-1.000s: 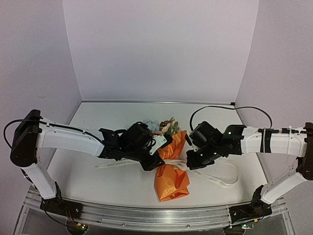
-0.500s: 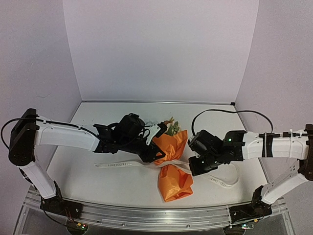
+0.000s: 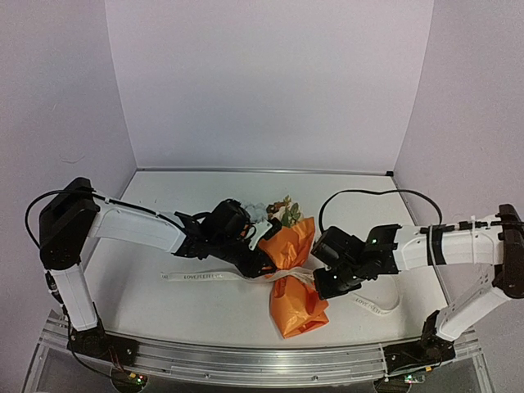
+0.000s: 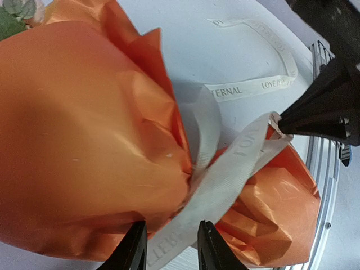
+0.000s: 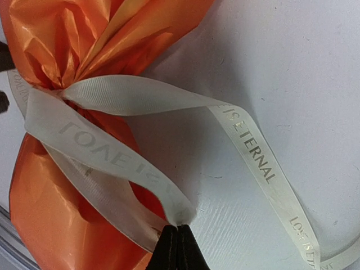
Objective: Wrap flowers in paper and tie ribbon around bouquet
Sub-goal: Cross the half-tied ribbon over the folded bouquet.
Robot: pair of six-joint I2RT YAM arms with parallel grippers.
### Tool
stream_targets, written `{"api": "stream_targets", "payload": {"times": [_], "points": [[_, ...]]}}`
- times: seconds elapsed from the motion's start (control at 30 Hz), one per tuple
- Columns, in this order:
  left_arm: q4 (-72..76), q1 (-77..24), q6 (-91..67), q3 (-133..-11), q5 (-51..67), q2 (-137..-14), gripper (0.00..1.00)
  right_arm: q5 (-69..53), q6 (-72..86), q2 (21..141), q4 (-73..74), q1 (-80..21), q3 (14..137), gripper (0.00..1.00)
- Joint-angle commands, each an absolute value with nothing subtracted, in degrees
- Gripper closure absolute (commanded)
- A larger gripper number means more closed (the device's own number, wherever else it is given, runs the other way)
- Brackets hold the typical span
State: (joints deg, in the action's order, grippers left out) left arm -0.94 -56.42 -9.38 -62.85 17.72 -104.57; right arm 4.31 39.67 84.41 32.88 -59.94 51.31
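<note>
- Wrapped bouquet, a cone of thin, crinkly bright orange paper: it lies on the white table at lower centre of the overhead view. Its wide end points to the back wall.
- Flowers, a small bunch of pale blue, white and brown-cream artificial blooms: they show at the cone's upper end, just above the orange rim.
- Ribbon, long, narrow, white and translucent with small dark lettering: it circles the pinched waist of the cone and crosses itself there. One loose tail runs left across the table and the other curls away at lower right.
- Right gripper: its black fingertips are pressed together on a fold of ribbon, at the bottom centre of its own wrist view. That strand is drawn off the waist toward it.
- Left gripper: the jaws stand moderately apart at the bottom edge of its wrist view. The other ribbon strand runs down into the gap, and no clamping on it is visible.
- Step in hand (judgement): wrapping looks complete and the first crossing of the tie is being formed.
- Next move (judgement): the left jaws must pinch their strand. Both strands then need an even outward pull to cinch the waist without dragging the cone or tearing the paper.
</note>
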Motion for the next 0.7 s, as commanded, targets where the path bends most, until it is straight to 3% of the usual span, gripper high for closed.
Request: {"api": "stream_targets", "payload": {"times": [0.0,0.37,0.67], "points": [[2.68,-53.3,-11.08,-62.15,17.36,-103.37,0.68,1.62,42.3,87.65,28.92,-60.22,51.05,1.0],[-2.59,-47.83,-6.64,-59.84,18.5,-96.83,0.67,-4.72,45.51,94.3,22.14,-61.19,58.47,1.0],[-8.82,-49.25,-3.23,-62.58,23.52,-93.92,0.67,-3.4,44.63,90.71,25.09,-61.46,58.57,1.0]]}}
